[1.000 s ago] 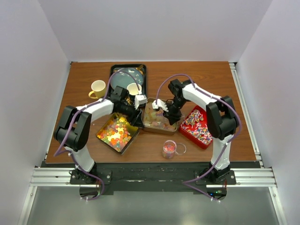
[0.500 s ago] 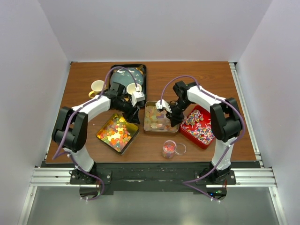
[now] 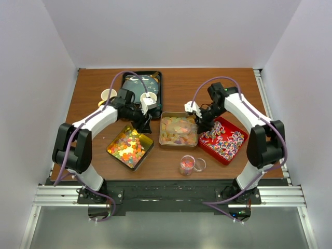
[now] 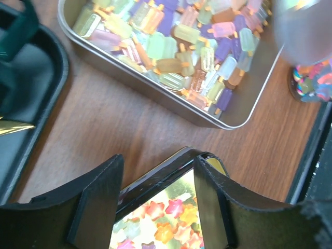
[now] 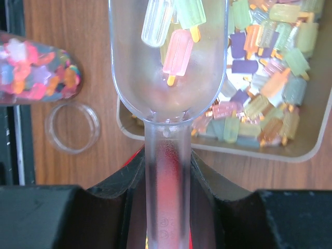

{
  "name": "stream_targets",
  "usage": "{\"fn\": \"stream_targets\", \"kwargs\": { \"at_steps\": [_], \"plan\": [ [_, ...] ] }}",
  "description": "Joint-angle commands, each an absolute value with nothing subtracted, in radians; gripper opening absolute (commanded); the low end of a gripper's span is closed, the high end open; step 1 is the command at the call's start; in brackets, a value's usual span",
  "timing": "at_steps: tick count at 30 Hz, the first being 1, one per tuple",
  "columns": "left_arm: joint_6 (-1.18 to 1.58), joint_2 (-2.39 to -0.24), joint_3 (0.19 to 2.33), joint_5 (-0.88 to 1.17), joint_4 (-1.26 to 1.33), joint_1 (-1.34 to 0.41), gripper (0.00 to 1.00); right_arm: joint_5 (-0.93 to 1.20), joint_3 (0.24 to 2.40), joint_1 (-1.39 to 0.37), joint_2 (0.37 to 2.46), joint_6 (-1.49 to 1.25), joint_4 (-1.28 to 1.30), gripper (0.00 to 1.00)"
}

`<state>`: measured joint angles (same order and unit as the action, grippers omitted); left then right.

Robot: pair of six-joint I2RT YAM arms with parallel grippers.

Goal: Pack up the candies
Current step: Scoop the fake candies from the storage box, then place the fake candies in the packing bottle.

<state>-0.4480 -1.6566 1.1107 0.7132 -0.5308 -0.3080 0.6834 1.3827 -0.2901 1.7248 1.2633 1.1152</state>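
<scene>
Now we are clenching the right gripper point(image 5: 166, 162) on the handle of a clear scoop point(image 5: 166, 78), and the scoop's bowl is carrying a few pastel candies point(image 5: 176, 46) shaped like ice lollies. The scoop is hovering over the edge of the silver tin point(image 4: 171, 101), which is holding the rest of the pastel pile. At the left of the right wrist view, a small clear jar point(image 5: 31, 72) partly filled with mixed bright pieces is sitting on the table point(image 3: 233, 88), and its lid point(image 5: 97, 124) is lying just beside it. We are holding the left gripper point(image 4: 158, 179) released, its fingers apart with nothing between them, above a corner of the gold tin point(image 3: 110, 149), where the bright candies point(image 3: 129, 148) are lying. The striped candies point(image 3: 223, 139) are sitting in the red tin point(image 3: 201, 143), just to the right of the silver one.
</scene>
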Motion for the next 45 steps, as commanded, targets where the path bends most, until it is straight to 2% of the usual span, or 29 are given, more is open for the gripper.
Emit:
{"fn": "stream_targets", "kwargs": {
  "at_steps": [1,3,9,10,11,20,25,30,45],
  "plan": [
    [-0.405,-1.559,1.100,0.654,-0.479,-0.304,0.63,0.694,1.399,-0.267,1.609,1.302,1.230,0.00],
    [-0.394,-1.534,1.092,0.626,-0.469,-0.302,0.65,0.664,1.413,-0.265,1.557,1.315,1.288,0.00],
    [-0.336,-1.456,1.029,0.578,-0.413,-0.298,0.78,0.522,1.450,-0.267,1.453,1.350,1.423,0.00],
    [-0.331,-1.447,1.014,0.571,-0.410,-0.298,0.97,0.482,1.453,-0.265,1.430,1.353,1.437,0.00],
    [-0.318,-1.427,1.006,0.560,-0.405,-0.298,1.00,0.465,1.456,-0.267,1.421,1.356,1.469,0.00],
    [-0.167,-1.365,0.923,0.302,-0.291,-0.212,1.00,0.253,1.463,-0.302,1.312,1.427,1.582,0.00],
    [-0.193,-1.376,0.939,0.308,-0.321,-0.158,1.00,0.108,1.436,-0.373,1.276,1.465,1.583,0.00],
    [-0.226,-1.350,0.928,0.259,-0.318,-0.140,1.00,0.049,1.402,-0.452,1.221,1.499,1.583,0.00],
    [-0.186,-1.350,0.920,0.321,-0.299,-0.077,1.00,-0.034,1.318,-0.624,1.166,1.549,1.583,0.00]
  ]
}}
